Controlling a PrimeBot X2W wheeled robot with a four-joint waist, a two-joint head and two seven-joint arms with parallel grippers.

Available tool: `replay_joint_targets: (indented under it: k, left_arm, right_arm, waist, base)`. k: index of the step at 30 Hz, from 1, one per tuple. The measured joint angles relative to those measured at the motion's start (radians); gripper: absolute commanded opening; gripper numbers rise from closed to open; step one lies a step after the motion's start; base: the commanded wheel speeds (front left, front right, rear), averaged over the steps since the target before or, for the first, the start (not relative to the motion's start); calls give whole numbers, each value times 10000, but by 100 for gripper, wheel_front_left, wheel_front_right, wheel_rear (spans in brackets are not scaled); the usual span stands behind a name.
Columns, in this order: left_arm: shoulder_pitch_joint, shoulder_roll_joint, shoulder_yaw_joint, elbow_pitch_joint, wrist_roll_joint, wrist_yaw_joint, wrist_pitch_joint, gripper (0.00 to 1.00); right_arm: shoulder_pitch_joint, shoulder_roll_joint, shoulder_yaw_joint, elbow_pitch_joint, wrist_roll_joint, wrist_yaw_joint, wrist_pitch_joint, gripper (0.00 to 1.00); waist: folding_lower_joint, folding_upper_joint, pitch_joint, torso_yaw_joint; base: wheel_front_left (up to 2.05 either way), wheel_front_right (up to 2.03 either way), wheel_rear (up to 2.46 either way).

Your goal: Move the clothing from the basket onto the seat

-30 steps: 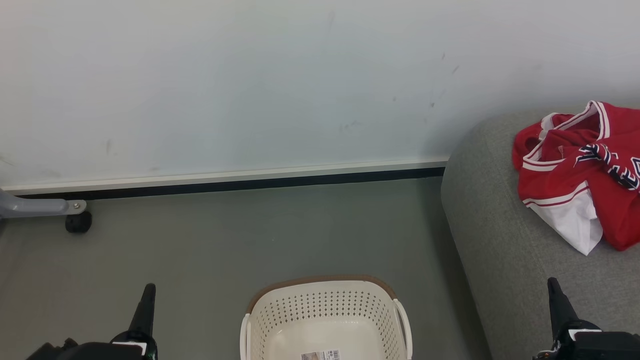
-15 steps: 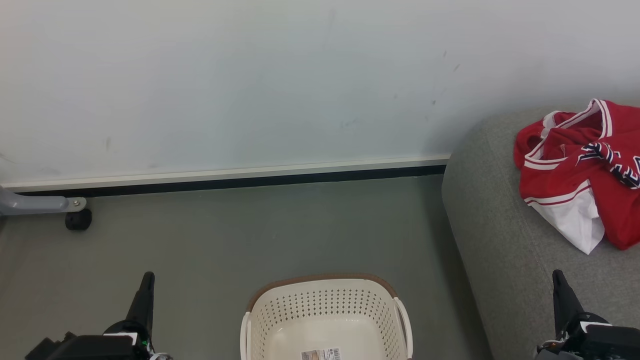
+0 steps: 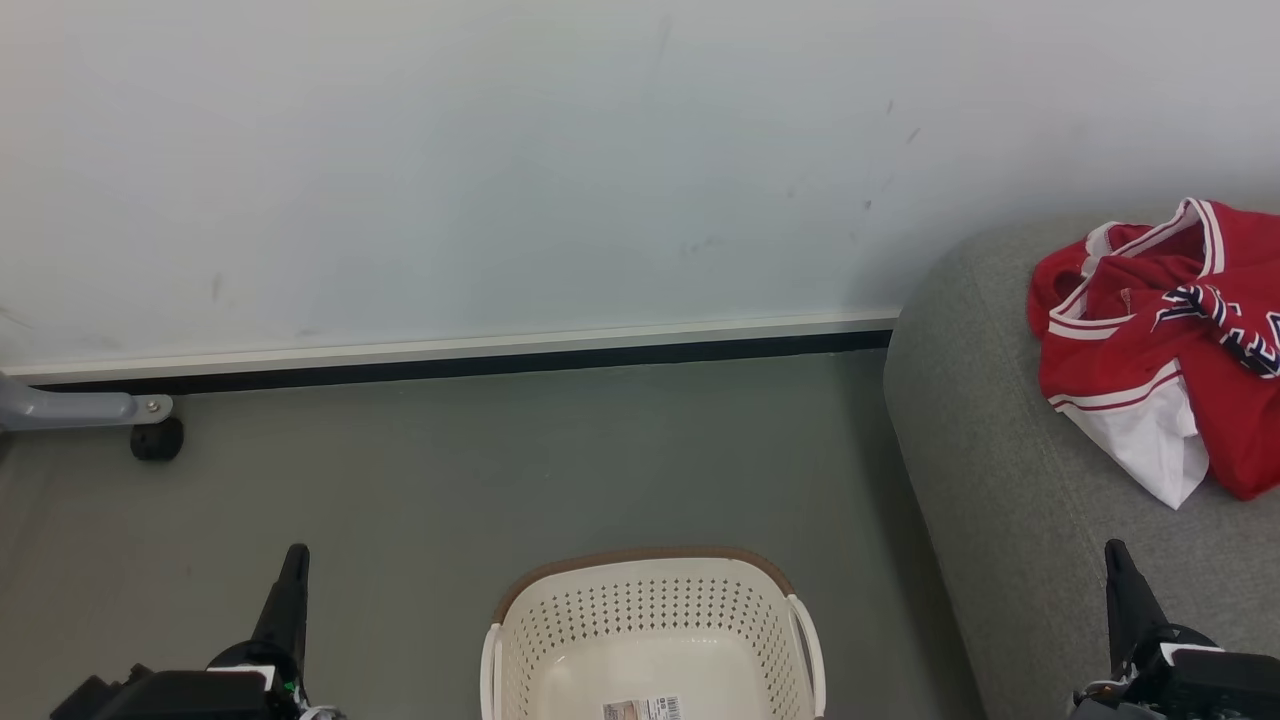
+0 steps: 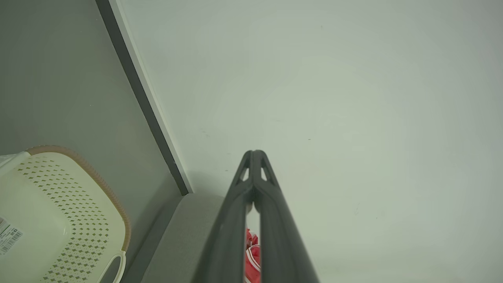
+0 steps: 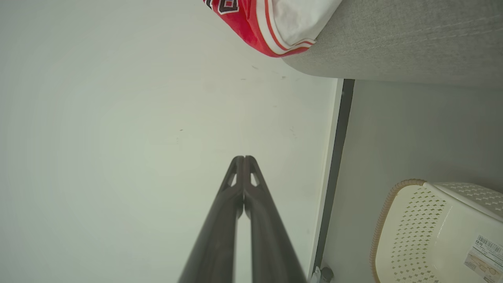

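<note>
Left claw (image 3: 296,556) closed, fingertips meeting, gripping nothing. Right claw (image 3: 1114,552) likewise closed, nothing held. Basket (image 3: 650,610) on floor between claws. Clothing (image 3: 1150,350) heaped on seat (image 3: 980,450), ahead of right claw, well apart.

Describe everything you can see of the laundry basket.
The basket is cream-white plastic, its walls perforated with rows of small holes, with a brown rim and white side handles. It stands upright on the grey floor, left of the seat. Inside, a barcode label sits on its bottom.
</note>
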Motion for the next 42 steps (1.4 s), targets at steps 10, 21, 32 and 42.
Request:
replay_joint_targets:
  k: [10, 21, 32, 42]
  left_arm:
    - [0, -2, 0, 2, 0, 0, 0, 0]
    - [0, -2, 0, 4, 0, 0, 0, 0]
    - [0, -2, -2, 4, 0, -2, 0, 0]
    - [0, -2, -2, 6, 0, -2, 0, 0]
  right_arm:
    - [0, 2, 0, 0, 0, 0, 0, 0]
    - [0, 2, 2, 2, 0, 2, 0, 0]
    - [0, 2, 2, 6, 0, 2, 0, 0]
    - [0, 2, 2, 8, 0, 46, 0, 0]
  waist:
    - [0, 0, -1, 0]
    - [0, 0, -1, 0]
    - [0, 0, -1, 0]
    - [0, 0, -1, 0]
  base:
    - [0, 0, 0]
    - [0, 0, 0]
    - [0, 0, 0]
    - [0, 0, 0]
